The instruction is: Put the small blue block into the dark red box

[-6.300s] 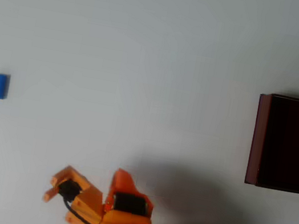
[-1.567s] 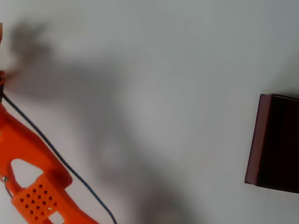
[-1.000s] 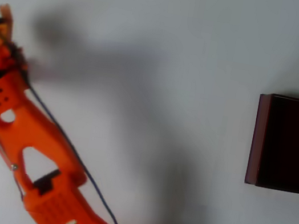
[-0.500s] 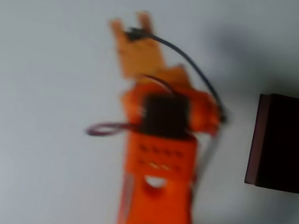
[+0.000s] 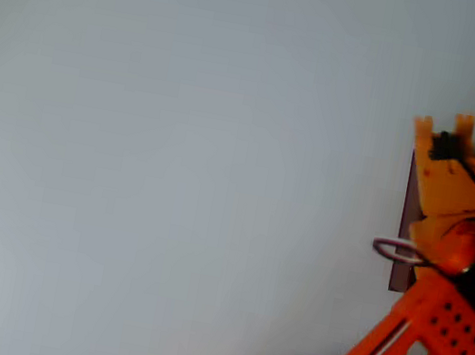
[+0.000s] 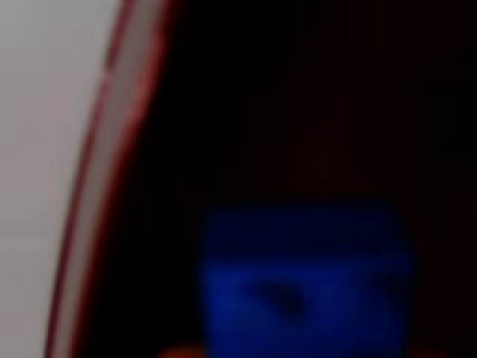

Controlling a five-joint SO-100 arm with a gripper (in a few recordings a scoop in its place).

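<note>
pincer: orange pincer (image 5: 446, 124) closed on the tiny blue rectangular block (image 6: 305, 280)
place: over the dark red box's (image 5: 402, 262) 9 o'clock wall

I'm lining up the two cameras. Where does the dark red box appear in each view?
Overhead view: dark red box at the right edge, mid-height, mostly under the orange arm.
Wrist view: its wall curves down the left; the dark interior spreads right.
Shared landmark: that maroon wall beside the white table.

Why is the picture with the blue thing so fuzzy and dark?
In the wrist view the small blue block sits very close to the lens, so it blurs, and the dark red box behind is nearly black inside. The overhead view is brighter and sharper, showing the gripper at the box's edge.
</note>
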